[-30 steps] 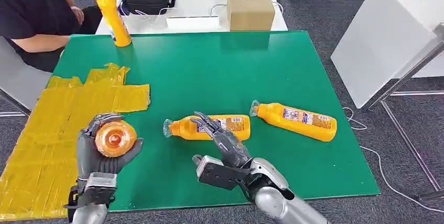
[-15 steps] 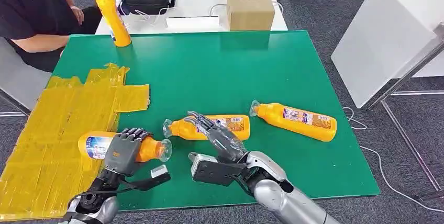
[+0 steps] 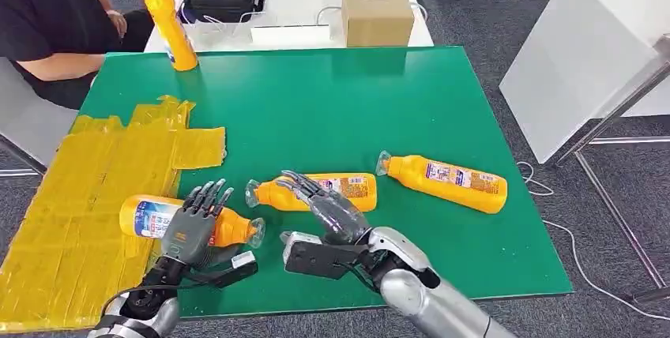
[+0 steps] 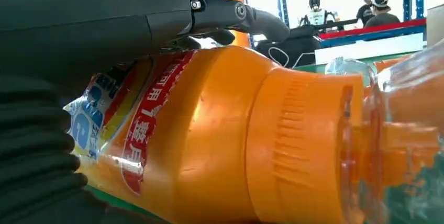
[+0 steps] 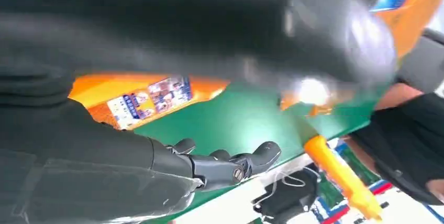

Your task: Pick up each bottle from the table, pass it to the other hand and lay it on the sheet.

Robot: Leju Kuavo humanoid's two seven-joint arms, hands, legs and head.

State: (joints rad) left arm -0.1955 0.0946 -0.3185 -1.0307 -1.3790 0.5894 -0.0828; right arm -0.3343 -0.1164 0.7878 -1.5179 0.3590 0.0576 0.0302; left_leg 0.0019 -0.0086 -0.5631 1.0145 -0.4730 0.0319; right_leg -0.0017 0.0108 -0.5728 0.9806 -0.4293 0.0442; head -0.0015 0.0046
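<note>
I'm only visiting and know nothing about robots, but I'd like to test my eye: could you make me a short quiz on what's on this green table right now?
1. True or false: the bottle under the left hand lies wholly on the yellow sheet.
2. How many orange bottles lie on their side on the green table, counting that one?
3. What does the right hand hold? A) a bottle B) nothing, its fingers are spread C) the cardboard box

Key
1. False: the bottle under the left hand has its base on the sheet, its capped end over bare green.
2. Three; a fourth stands upright at the far left corner.
3. B
</note>
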